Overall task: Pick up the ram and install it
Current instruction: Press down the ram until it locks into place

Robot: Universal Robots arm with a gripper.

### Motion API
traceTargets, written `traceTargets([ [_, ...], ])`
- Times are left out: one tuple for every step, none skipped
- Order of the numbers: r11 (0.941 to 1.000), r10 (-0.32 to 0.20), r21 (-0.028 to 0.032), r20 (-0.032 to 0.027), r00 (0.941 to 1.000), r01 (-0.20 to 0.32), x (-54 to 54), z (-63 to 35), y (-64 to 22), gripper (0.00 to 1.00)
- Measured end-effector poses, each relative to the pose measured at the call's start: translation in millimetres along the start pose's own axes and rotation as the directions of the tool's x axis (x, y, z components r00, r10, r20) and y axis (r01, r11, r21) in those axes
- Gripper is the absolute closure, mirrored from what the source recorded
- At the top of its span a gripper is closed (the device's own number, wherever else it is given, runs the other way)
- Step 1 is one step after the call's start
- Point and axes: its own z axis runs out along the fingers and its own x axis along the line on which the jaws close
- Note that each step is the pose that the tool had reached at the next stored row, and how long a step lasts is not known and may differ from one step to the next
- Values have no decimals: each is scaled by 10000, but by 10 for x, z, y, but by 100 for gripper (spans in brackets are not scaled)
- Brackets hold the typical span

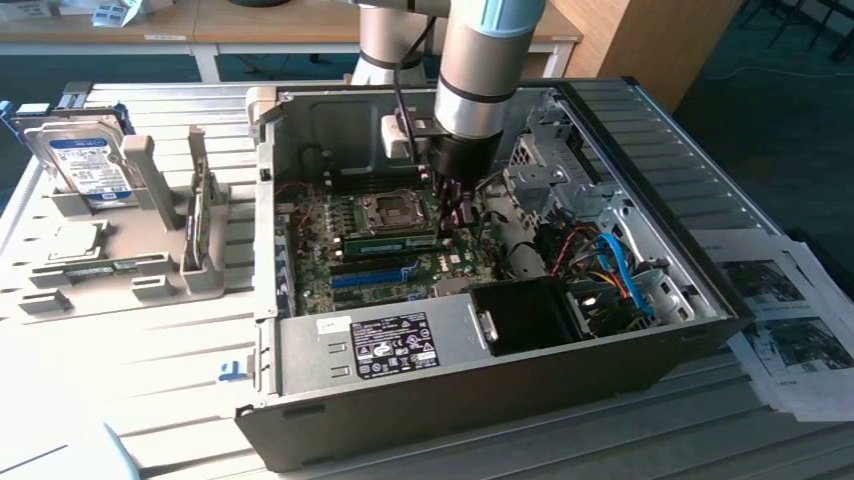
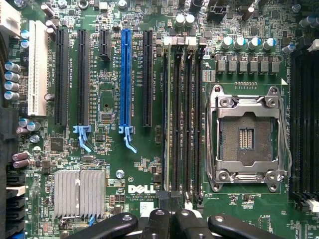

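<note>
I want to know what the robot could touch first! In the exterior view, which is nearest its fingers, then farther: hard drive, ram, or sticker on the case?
1. Ram, on the board inside the case.
2. Sticker, on the case's near wall.
3. Hard drive, outside the case, far on the exterior view's left.

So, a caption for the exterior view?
Shut gripper pressing the ram into the motherboard inside the open computer case.

Silver arm point(image 1: 474, 50), pale-blue joint cap, black gripper point(image 1: 451, 195).
</note>
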Motion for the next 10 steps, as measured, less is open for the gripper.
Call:
traceTargets([
  [10000, 0, 0, 0, 10000, 0, 0, 0, 0, 90],
  [10000, 0, 0, 2, 10000, 0, 0, -2, 0, 90],
  [10000, 0, 2, 7, 10000, 0, -1, -6, 0, 90],
  [10000, 1, 1, 12, 10000, -1, -2, -12, 0, 90],
  [10000, 1, 1, 9, 10000, -1, -1, -23, 0, 90],
  [10000, 1, 0, 1, 10000, -1, 0, -41, 1, 90],
  [10000, 1, 1, 2, 10000, -1, -1, -56, 1, 90],
  [10000, 1, 1, 2, 10000, -1, -1, -73, 1, 90],
  [10000, 1, 0, 1, 10000, -1, -1, -89, 1, 90],
  [10000, 0, 0, 0, 10000, 0, -1, -105, 1, 90],
])
